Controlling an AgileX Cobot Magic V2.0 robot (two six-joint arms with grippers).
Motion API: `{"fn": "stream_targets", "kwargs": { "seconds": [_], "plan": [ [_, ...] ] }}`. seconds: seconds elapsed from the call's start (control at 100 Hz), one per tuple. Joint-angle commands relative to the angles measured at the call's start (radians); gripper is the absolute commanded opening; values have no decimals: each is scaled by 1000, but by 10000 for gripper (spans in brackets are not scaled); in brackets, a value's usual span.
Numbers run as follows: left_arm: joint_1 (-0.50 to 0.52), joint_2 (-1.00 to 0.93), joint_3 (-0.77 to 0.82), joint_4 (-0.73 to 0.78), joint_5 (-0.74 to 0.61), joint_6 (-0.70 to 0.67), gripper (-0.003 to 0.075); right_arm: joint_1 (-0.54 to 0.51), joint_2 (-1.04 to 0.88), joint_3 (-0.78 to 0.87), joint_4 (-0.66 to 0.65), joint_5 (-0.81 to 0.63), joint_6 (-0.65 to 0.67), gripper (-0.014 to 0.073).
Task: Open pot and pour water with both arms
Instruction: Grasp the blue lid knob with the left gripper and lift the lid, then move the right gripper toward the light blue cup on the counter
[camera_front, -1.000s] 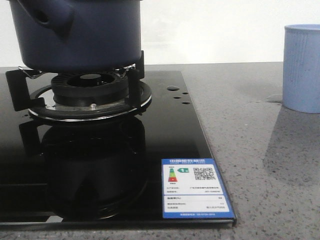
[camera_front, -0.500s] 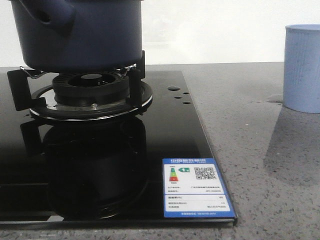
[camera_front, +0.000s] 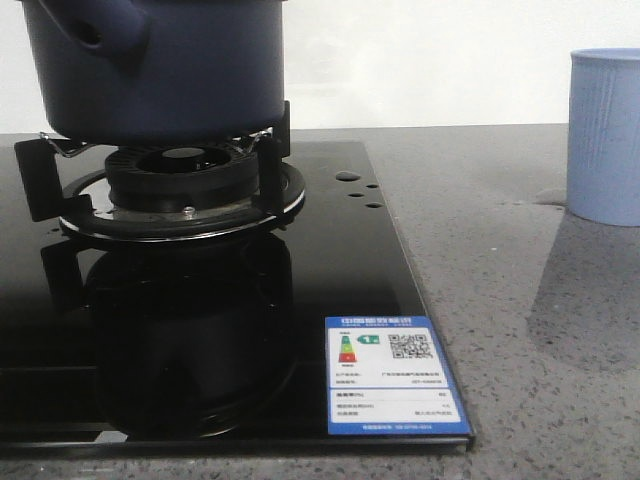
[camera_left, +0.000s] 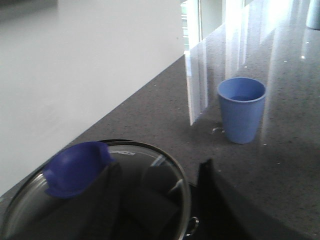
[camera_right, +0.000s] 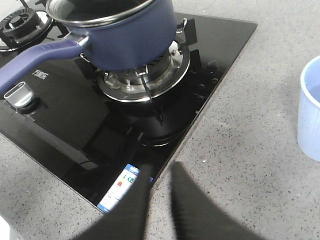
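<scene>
The dark navy pot (camera_front: 160, 70) stands on the burner grate (camera_front: 180, 190); in the right wrist view the pot (camera_right: 125, 40) shows its long handle (camera_right: 40, 57). Its glass lid (camera_left: 145, 160) with a blue knob (camera_left: 75, 167) lies under my left gripper (camera_left: 155, 195), which is open. The knob sits just outside one finger, not between the two. My right gripper (camera_right: 160, 182) hangs above the cooktop's front corner, fingers almost together and empty. The light blue cup (camera_front: 605, 135) stands on the counter to the right, and it also shows in both wrist views (camera_left: 241, 110) (camera_right: 311, 110).
The black glass cooktop (camera_front: 330, 260) carries a blue energy label (camera_front: 395, 375) at its front right corner. A silver stove knob (camera_right: 17, 95) lies on the near side of the pot's handle, and a second burner (camera_right: 20, 22) beyond it. A white wall runs behind the grey speckled counter (camera_front: 520, 330).
The front view has shifted a few pixels; the pot and the cup stand as before. No arm shows in that view.
</scene>
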Motion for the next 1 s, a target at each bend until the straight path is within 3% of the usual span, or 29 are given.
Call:
{"fn": "stream_targets", "kwargs": {
  "seconds": [0.0,0.08,0.17,0.4,0.64,0.99],
  "plan": [
    [-7,20,-38,-63,-97,16,559,3,11,-33,41,-65,-17,330],
    [-7,42,-38,-63,-178,16,615,3,11,-33,41,-65,-17,508],
    [-7,71,-38,-65,-227,16,617,11,11,-33,41,-70,-17,593],
    [-7,183,-38,-139,-165,79,617,33,11,-33,43,-93,-17,593],
    [-7,274,-47,-346,-101,285,616,33,11,-33,67,-93,-17,593],
    [-7,423,-152,-362,-57,293,616,33,11,-33,82,-95,-17,593]
  ]
}}
